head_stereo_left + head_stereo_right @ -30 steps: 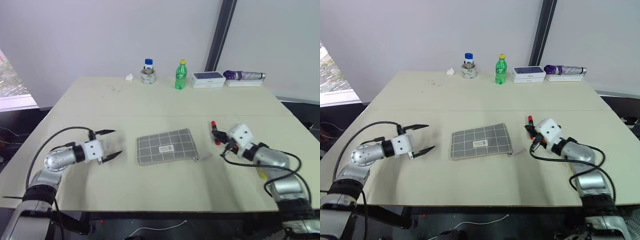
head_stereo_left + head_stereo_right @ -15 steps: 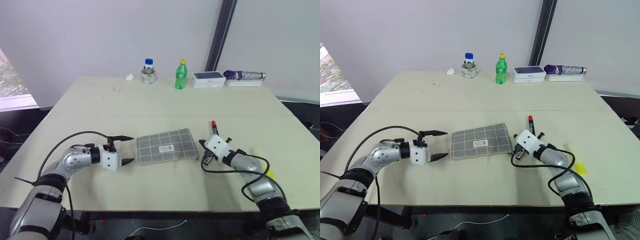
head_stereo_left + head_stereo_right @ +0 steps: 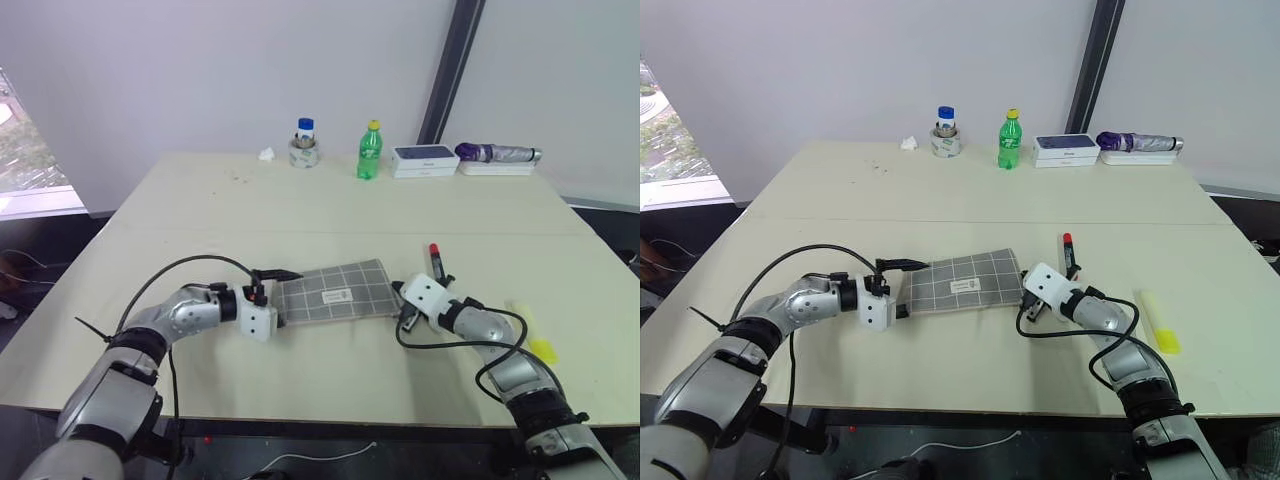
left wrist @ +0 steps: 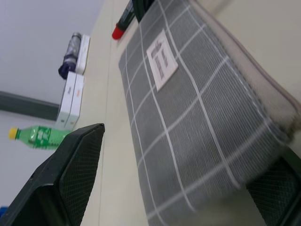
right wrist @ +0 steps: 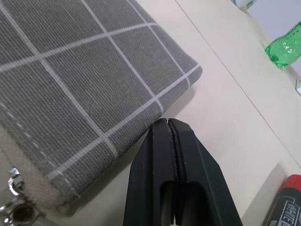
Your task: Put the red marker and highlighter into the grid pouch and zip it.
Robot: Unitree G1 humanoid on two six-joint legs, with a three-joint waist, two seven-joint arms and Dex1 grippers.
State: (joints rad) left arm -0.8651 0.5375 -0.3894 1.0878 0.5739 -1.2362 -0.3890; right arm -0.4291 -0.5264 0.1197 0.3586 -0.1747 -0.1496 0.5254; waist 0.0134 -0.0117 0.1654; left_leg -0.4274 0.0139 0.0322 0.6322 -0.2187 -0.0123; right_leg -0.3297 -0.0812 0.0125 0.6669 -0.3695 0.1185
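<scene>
Left eye view shows the pouch (image 3: pixel 335 292) lying flat near the middle of the worktop (image 3: pixel 330 210), its white label facing up and its zipper edge toward the robot. The marker (image 3: pixel 436 260) lies on the worktop just beyond the pouch's right end, red cap pointing away from the robot. The highlighter (image 3: pixel 533 333) lies farther right, well apart from the pouch.

The left end effector (image 3: pixel 275 297) is at the pouch's left end with its 2 fingers spread wide; in the left wrist view the pouch's end sits between them, with 1 finger (image 4: pixel 70 174) off the fabric. The right end effector (image 3: pixel 405 318) sits at the pouch's right end, fingers pressed together and holding nothing; in the right wrist view their tips (image 5: pixel 168 129) lie just beside the pouch's end edge, well away from the silver zipper pull (image 5: pixel 16 207).

At the far edge stand a jar (image 3: pixel 304 147), a green bottle (image 3: pixel 369 151), a white box (image 3: pixel 424 159) and a purple umbrella (image 3: pixel 497 154).
</scene>
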